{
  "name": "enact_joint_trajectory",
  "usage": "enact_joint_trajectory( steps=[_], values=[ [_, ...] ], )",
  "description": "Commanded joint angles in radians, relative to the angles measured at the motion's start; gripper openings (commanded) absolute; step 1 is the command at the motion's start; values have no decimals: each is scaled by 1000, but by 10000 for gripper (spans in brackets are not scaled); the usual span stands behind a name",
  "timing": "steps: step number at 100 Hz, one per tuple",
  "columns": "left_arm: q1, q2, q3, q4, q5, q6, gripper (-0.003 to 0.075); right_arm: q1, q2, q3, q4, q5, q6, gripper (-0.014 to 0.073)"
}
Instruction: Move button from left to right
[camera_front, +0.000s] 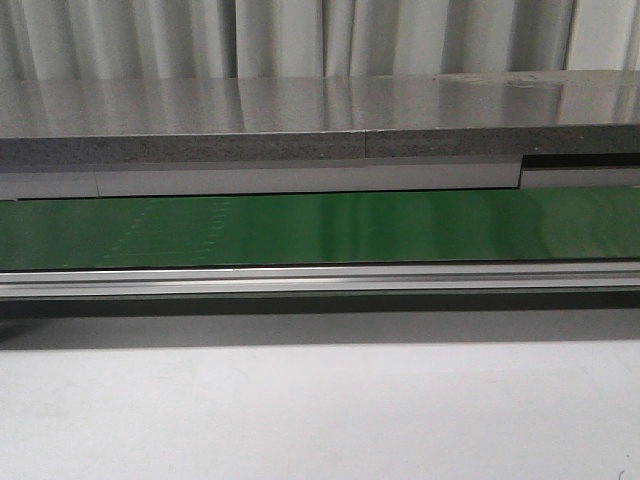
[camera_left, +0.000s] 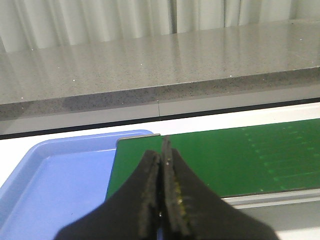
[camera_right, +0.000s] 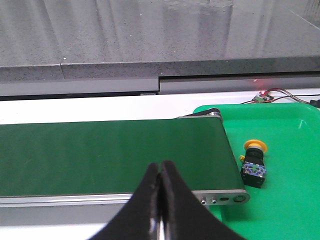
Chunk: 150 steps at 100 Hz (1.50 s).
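The button (camera_right: 254, 160), a yellow cap on a black body, lies in the green tray (camera_right: 290, 200) just past the right end of the green conveyor belt (camera_right: 110, 155). My right gripper (camera_right: 161, 170) is shut with nothing in it, over the belt's near edge and left of the button. My left gripper (camera_left: 162, 157) is shut and empty too, above the belt's left end (camera_left: 210, 160) beside the blue tray (camera_left: 55, 185). Neither gripper shows in the front view, where the belt (camera_front: 320, 228) runs across bare.
A grey stone counter (camera_front: 300, 120) runs behind the belt, with curtains beyond. An aluminium rail (camera_front: 320, 278) fronts the belt, and white table surface (camera_front: 320, 410) lies nearer. Small wires and a circuit board (camera_right: 262, 96) sit behind the green tray.
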Motion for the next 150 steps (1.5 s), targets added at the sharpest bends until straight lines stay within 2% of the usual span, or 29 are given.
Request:
enact_joint_trajectory(
  steps=[1,21,40,73,82,150],
  values=[
    [-6,8,-30,-9,-67,-1,-20,3,7,-27,3,-74,-1,-67],
    [-6,8,-30,-9,-67,-1,-20,46,-21,21,3,-154,1,-67],
    [-6,8,-30,-9,-67,-1,-20,114,-143,157,-2,-232,1,-67],
    [-6,8,-30,-9,-67,-1,-20,115,-407,396,-2,-269,1,-67],
    [-6,8,-30,-9,-67,-1,-20,115,-413,430,-2,-298,2,-67],
    [-6,8,-30,-9,-67,-1,-20,115,-412,431,-2,-310,3,-67]
  ],
)
